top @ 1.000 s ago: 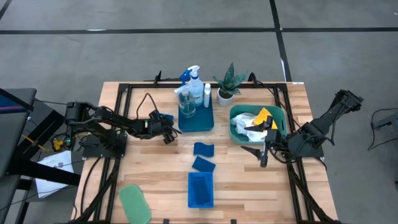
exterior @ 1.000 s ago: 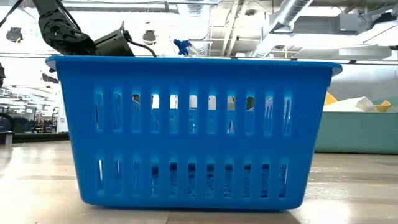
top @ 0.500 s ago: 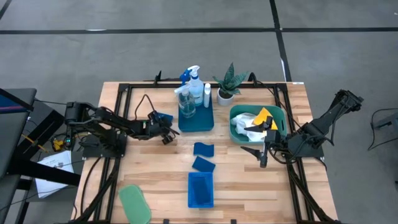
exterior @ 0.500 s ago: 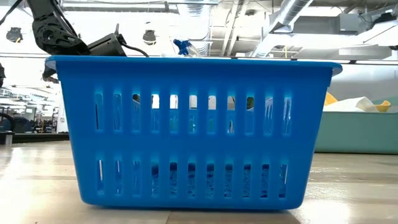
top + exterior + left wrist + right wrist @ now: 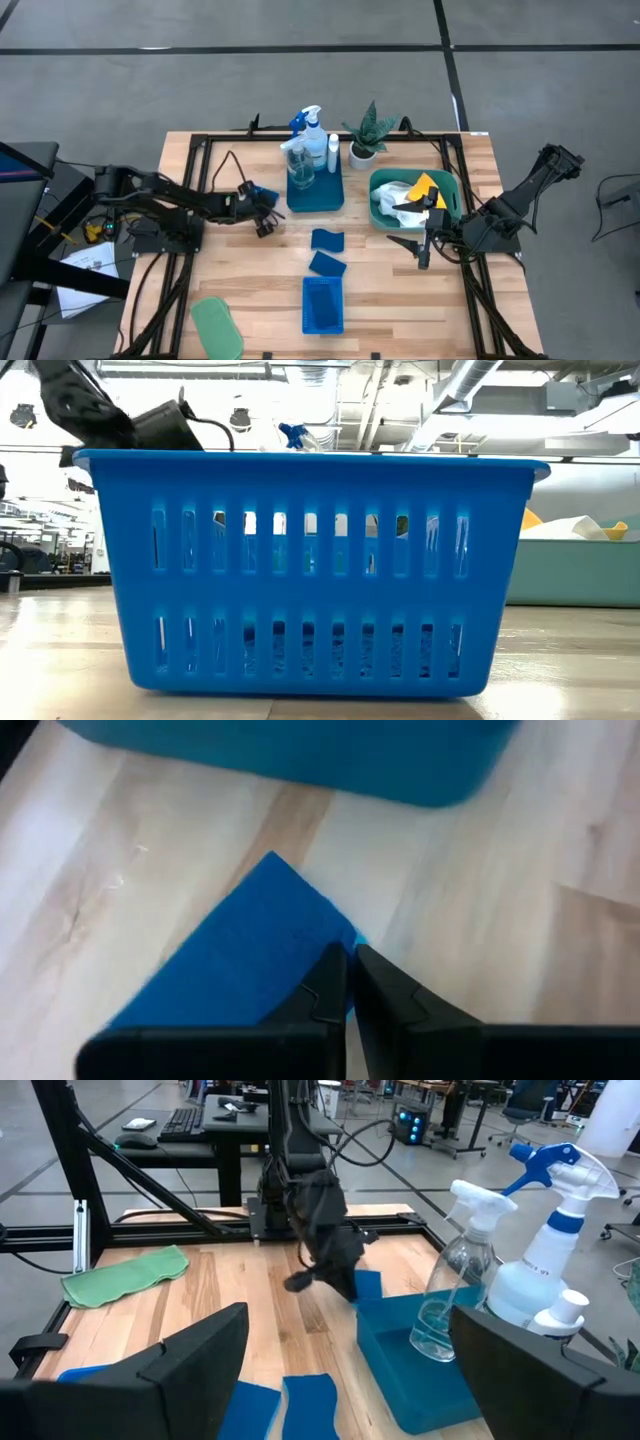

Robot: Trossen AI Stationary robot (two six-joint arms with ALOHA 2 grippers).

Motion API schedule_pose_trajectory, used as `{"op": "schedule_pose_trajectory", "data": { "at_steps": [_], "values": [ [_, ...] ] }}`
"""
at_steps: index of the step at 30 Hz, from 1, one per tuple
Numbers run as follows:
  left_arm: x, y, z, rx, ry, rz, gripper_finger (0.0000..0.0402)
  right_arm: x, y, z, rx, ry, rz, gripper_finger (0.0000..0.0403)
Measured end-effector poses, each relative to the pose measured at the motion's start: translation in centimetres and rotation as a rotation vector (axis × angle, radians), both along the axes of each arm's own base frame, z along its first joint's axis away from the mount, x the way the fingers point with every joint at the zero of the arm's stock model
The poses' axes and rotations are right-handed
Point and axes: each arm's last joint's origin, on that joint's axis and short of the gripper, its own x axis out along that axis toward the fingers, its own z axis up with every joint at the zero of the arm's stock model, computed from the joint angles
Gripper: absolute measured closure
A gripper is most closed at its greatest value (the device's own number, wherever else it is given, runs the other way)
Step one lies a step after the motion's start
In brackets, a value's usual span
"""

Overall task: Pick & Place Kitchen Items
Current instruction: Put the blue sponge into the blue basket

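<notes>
Blue slatted basket (image 5: 322, 305) stands at the near table (image 5: 250, 290) edge; beyond it lie two blue sponges (image 5: 327, 252). Farther, left of the blue tray (image 5: 315, 196) holding the spray bottle (image 5: 312, 130), the left gripper (image 5: 262, 199) has its jaws closed on another blue sponge (image 5: 240, 960). Right of the tray, beside the teal tub (image 5: 380, 220), the right gripper (image 5: 422, 245) waits, jaws wide, empty.
</notes>
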Motion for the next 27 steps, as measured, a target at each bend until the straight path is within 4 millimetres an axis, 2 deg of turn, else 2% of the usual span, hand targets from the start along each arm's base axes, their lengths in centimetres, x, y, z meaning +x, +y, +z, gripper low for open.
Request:
{"op": "schedule_pose_trajectory", "data": {
  "at_steps": [6, 12, 20, 27],
  "values": [
    [-1.5, -1.7, 2.4, -0.017, -0.040, -0.041, 0.0399, 0.0, 0.0, 0.0, 0.000, 0.000, 0.000, 0.0067],
    [-2.4, -4.3, 4.6, -0.057, -0.139, -0.210, 0.0399, 0.0, 0.0, 0.0, 0.001, -0.001, 0.000, 0.0067],
    [-3.5, -7.6, 5.7, -0.086, -0.175, -0.435, 0.0399, 0.0, 0.0, 0.0, 0.001, -0.003, -0.003, 0.0067],
    [-3.2, -9.5, 6.7, -0.066, -0.281, -0.608, 0.0399, 0.0, 0.0, 0.0, 0.001, -0.003, -0.004, 0.0067]
  ]
}}
